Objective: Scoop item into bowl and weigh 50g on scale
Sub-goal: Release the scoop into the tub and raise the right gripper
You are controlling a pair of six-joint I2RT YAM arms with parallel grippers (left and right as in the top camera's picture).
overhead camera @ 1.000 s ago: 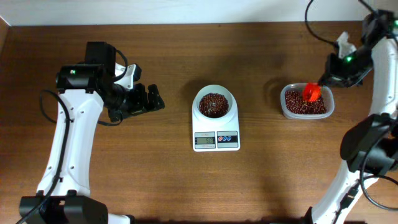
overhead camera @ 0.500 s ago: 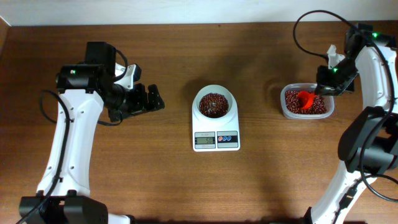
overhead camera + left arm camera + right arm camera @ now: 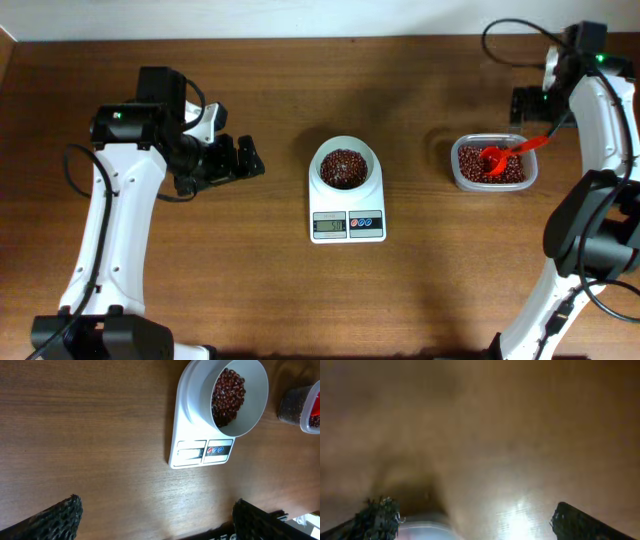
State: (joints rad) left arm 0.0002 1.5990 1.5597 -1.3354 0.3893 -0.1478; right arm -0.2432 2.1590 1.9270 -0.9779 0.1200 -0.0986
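Note:
The white bowl (image 3: 345,150) stands on the white scale (image 3: 347,226) at the table's middle, with a heap of dark red-brown beans (image 3: 345,168) in it. More beans (image 3: 473,163) fill the clear tub (image 3: 531,175) at the right, where a red scoop (image 3: 493,158) lies with its handle over the rim. My right gripper (image 3: 523,102) hangs open just behind the tub, holding nothing. My left gripper (image 3: 243,160) is open, well left of the scale. In the left wrist view the bowl (image 3: 252,390) and scale (image 3: 200,452) lie ahead of the gripper (image 3: 157,515). The right wrist view is blurred, with the gripper (image 3: 477,517) wide.
Bare brown tabletop surrounds the scale on all sides. The table's back edge and a pale wall run close behind the tub. A black cable loops above the right arm. The tub's rim (image 3: 422,527) shows faintly at the bottom of the right wrist view.
My right gripper has opened and let go of the red scoop, which now rests in the tub. The right arm has drawn back toward the table's rear. The left arm has not moved.

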